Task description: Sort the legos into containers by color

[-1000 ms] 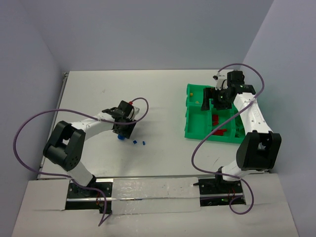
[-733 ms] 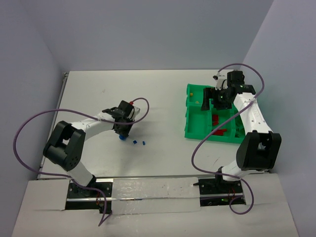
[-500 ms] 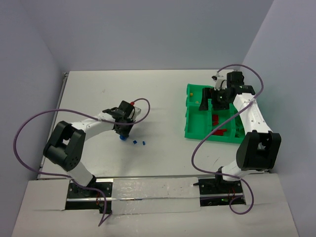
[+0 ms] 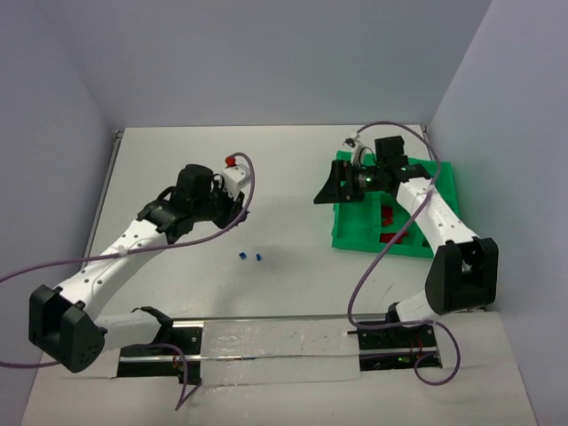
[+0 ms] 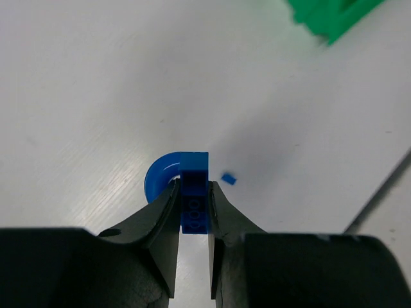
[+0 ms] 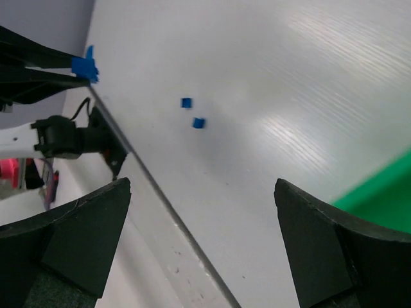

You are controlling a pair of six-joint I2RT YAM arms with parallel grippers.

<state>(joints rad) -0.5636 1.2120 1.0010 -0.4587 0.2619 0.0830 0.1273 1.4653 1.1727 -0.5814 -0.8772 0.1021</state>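
Observation:
My left gripper is shut on a blue lego with a round blue piece behind it, held well above the table. In the top view the left gripper is raised at centre left. Two tiny blue legos lie on the table below it; they also show in the right wrist view. The green tray holds red legos. My right gripper is open and empty, just left of the tray.
The white table ends at a metal rail along the near edge. The tray's corner shows in the left wrist view and in the right wrist view. Purple cables loop beside both arms.
My left gripper has lifted off the table with the blue lego and the arm has swung up and back. My right gripper has moved left, out of the tray to its left side.

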